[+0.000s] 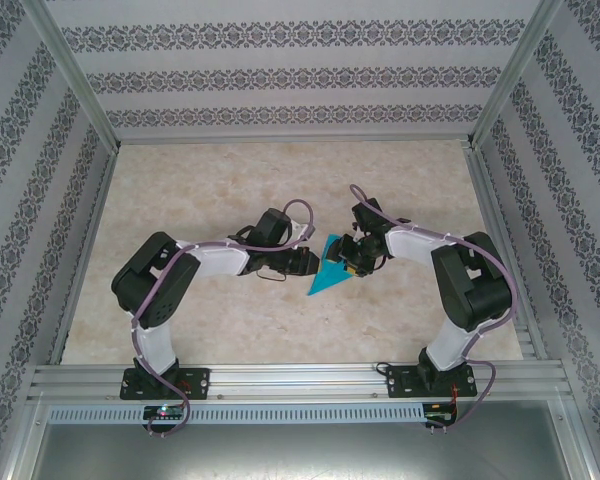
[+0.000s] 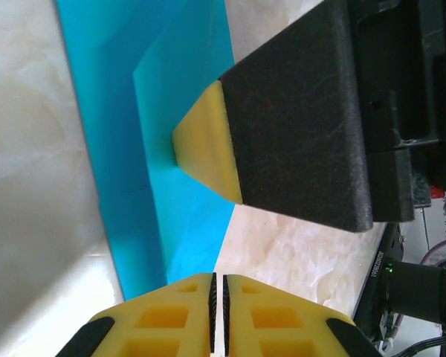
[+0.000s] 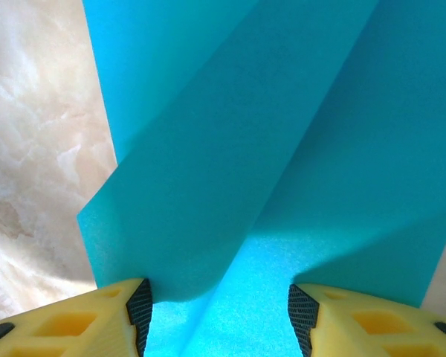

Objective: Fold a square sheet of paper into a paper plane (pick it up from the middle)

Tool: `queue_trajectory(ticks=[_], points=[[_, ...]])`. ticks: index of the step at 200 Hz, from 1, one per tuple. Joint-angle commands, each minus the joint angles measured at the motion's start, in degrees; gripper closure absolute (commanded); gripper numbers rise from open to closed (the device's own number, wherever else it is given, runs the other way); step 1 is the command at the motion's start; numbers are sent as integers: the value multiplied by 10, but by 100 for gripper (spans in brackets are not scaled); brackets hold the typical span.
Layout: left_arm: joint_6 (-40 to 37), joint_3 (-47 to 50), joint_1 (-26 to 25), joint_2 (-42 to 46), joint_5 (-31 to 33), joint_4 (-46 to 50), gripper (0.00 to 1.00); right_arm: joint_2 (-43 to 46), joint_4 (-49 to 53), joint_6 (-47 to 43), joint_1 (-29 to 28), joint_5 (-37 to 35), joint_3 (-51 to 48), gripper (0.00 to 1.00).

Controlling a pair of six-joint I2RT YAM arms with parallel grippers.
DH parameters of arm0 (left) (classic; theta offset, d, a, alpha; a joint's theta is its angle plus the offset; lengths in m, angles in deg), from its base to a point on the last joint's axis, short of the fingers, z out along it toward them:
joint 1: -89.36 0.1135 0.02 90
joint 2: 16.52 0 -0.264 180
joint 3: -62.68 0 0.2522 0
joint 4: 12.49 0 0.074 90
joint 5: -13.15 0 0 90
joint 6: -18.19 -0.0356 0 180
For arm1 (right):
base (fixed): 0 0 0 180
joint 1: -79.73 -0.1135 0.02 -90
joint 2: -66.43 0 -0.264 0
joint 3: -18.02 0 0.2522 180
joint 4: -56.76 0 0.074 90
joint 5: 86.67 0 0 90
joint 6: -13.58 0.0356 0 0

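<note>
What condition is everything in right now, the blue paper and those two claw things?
blue paper: folded into creased layers, lying on the table.
left tool: shut, beside the paper's edge.
right tool: open, one fingertip touching the paper.

What I can't make out on the teal-blue folded sheet of paper point(image 1: 327, 275)

From above, my left gripper point(image 1: 313, 262) and right gripper point(image 1: 353, 264) cover its upper part, and its creases are too small to read. In my right wrist view it runs off the top edge. Whether its edge lies between my closed left pads point(image 2: 193, 316) is hidden.
</note>
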Motion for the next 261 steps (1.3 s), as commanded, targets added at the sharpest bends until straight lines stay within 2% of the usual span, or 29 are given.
queue_trajectory(ticks=[1,104,191,205,261], points=[[0,-19,-9,-14,-22,-13,86,-49,50,-10,-9,-57,-18,42],[-2,-35,-10,-48,-13,20,87,-87,81,-20,-18,-69,2,41],[-6,-41,-10,-68,-5,42,89,-127,120,-24,-31,-93,24,45],[-3,-38,-10,-67,-2,39,90,-134,125,-23,-33,-97,26,48],[-2,-37,-10,-69,3,42,91,-153,138,-18,-38,-103,37,48]])
